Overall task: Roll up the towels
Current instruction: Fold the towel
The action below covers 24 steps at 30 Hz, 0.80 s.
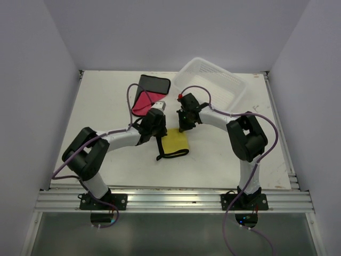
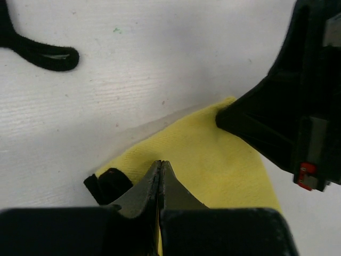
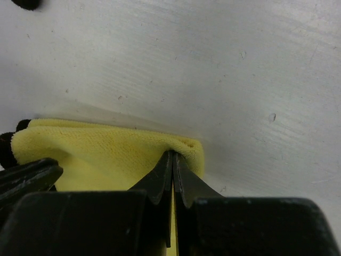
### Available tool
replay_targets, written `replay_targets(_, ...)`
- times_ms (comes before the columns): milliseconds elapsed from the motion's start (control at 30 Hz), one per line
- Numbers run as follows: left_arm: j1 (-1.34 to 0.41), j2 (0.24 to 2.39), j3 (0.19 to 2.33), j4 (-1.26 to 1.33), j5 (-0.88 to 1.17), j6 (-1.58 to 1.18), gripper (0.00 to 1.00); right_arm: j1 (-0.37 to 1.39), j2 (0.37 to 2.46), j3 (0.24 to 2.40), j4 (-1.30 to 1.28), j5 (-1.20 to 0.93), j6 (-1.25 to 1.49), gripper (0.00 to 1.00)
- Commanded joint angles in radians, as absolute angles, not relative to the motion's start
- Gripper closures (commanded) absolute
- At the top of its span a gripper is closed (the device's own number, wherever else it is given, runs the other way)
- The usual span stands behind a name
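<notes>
Yellow towel (image 1: 175, 142): middle of the bench (image 1: 106, 106), between the two arms. It lies mostly flat, with its black trim curling out at the near-left side.
Left pincer (image 2: 160, 166): jaws pressed tight together on the far-left part of the yellow towel, and a bit of cloth looks nipped at the tips.
Right pincer (image 3: 173, 157): jaws clamped on a folded lip of the same towel at its far-right corner, where the cloth bunches up around the tips.
Spacing: the two pincers sit very near each other along the towel's far edge, and the left wrist view shows the right one looming just beside.
Stage, by my read: this is the start of the roll, with the edge gripped and no full turn showing yet.
Risk, crooked roll: if one pincer leads the other, the roll comes out cone-shaped.
Risk, slip: both pinches are shallow, so a quick pull could pop the cloth free.
Risk, drag: on this smooth bench the whole towel may slide instead of curling over.
Risk, collision: the arms are working this close, so a small drift inward could knock them together.
Red towel (image 1: 148, 96): waiting at the far left, well apart.
Clear basket (image 1: 234, 80): far right, out of the action.
</notes>
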<state>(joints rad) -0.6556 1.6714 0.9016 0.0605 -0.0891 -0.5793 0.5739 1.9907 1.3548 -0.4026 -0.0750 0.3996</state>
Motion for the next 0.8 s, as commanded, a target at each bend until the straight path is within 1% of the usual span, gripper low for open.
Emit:
replay_targets(0, -0.660, 1.697, 0.916, 0.066, -0.181, -0.546, 1.00, 0.574, 1.977, 1.358, -0.387, -0.089, 0.388, 1.00)
replay_targets(133, -0.660, 1.729, 0.910, 0.006, -0.273, -0.534, 1.00, 0.575, 1.971, 1.358, -0.390, -0.089, 0.385, 1.00)
replay_targets(267, -0.660, 1.755, 0.893, 0.002, -0.319, -0.535, 1.00, 0.574, 1.973, 1.361, -0.397, -0.086, 0.380, 1.00)
replay_targets(433, -0.660, 1.766, 0.861, 0.037, -0.269, -0.546, 1.00, 0.574, 1.951, 1.374, -0.408, -0.089, 0.379, 1.00)
replay_targets(500, -0.660, 1.761, 0.848, 0.066, -0.241, -0.546, 1.00, 0.574, 1.933, 1.399, -0.432, -0.091, 0.364, 0.98)
replay_targets(533, -0.658, 1.761, 0.847, 0.074, -0.233, -0.548, 1.00, 0.575, 1.921, 1.407, -0.440, -0.089, 0.359, 0.94)
replay_targets(633, -0.660, 1.755, 0.841, 0.084, -0.221, -0.554, 1.00, 0.574, 1.859, 1.422, -0.466, -0.090, 0.350, 0.91)
replay_targets(767, -0.661, 1.747, 0.824, 0.092, -0.215, -0.563, 1.00, 0.580, 1.778, 1.387, -0.471, -0.117, 0.364, 0.90)
